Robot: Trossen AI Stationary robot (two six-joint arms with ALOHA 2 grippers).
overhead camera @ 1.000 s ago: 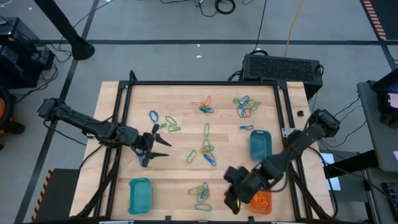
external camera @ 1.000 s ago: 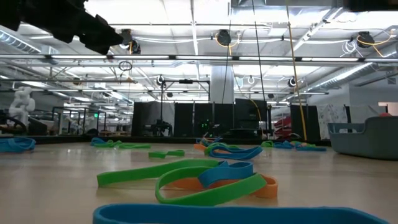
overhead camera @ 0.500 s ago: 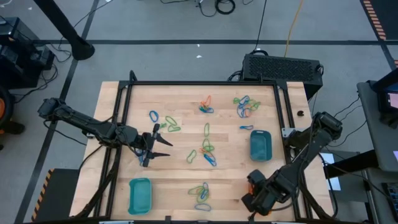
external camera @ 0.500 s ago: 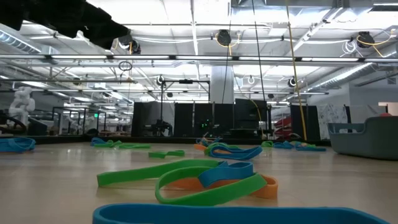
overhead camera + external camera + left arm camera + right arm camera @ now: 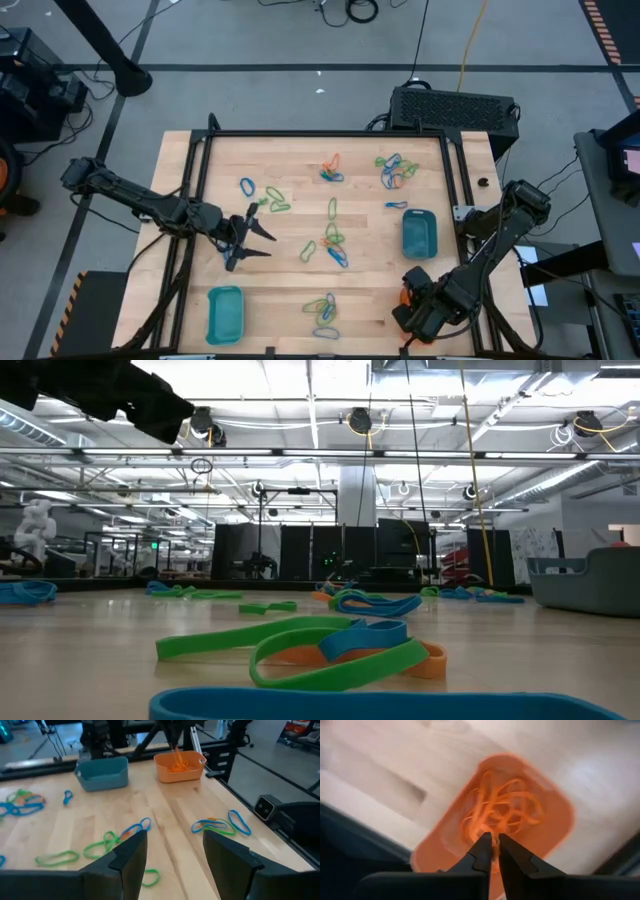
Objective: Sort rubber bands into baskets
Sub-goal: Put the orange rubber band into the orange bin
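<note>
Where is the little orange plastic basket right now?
From above, the orange plastic basket sits at the table's near right corner, mostly hidden under the right gripper, just below the teal basket.

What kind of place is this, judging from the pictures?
Probably a robotics lab or workshop in a large industrial hall. The low view shows a high ceiling with exposed beams and hanging cables. From above, a wooden table stands on a grey concrete floor, with black cables and equipment around it.

Both arms are dark, nearly black, built of slim jointed segments with black cables trailing from them. The left gripper (image 5: 250, 239) ends in two thin, pointed black fingers; the right gripper (image 5: 492, 845) shows smooth matte-black fingers, seemingly tapered.
</note>
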